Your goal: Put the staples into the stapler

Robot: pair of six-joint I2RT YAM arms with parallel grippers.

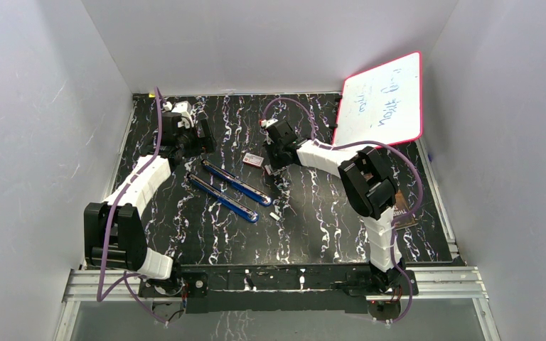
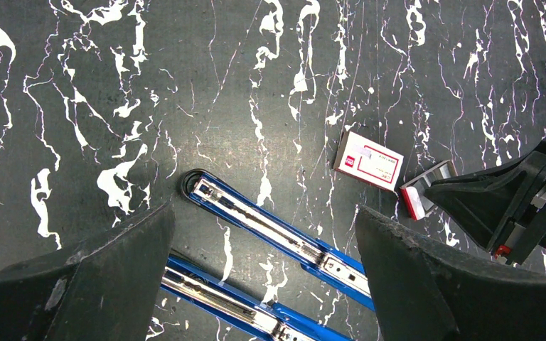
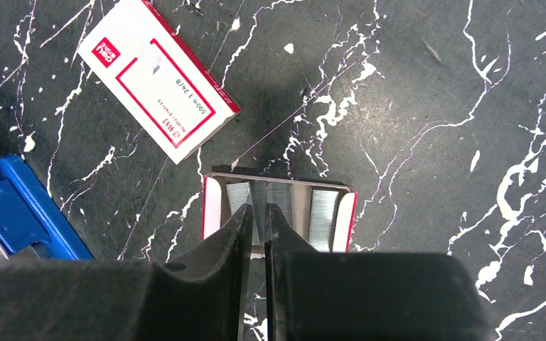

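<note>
Right pincer [image 3: 258, 211] stands tips-down in the open tray [image 3: 279, 178], clenched almost shut on a thin strip of the staples [image 3: 323, 217]. More grey strips lie flat on either side of it. Their long axis runs from the tray's far wall back toward the pincer, in line with its fingers. The tray sits just beside the box [image 3: 158, 84], off its near-right corner, with a narrow gap of desk [image 3: 426, 106] between them.

Left pincer [image 2: 263, 207] hangs released with its jaws wide, left of the box, above the stapler [image 2: 277, 234]. The stapler shows as two blue bars lying side by side with their silvery channels facing up. In the top view their long axis slants from far-left to near-right, passing just near-left of the box.

Only the right wrist view shows the staples. From above, the pincer covers the tray. The left wrist view shows the tray's red-edged end with the right pincer over it, and it alone shows the stapler's channels plainly.

Right of the box and tray the desk lies open up to a pink-rimmed whiteboard [image 1: 380, 99] leaning at the far-right corner. White walls close the desk on three sides.
</note>
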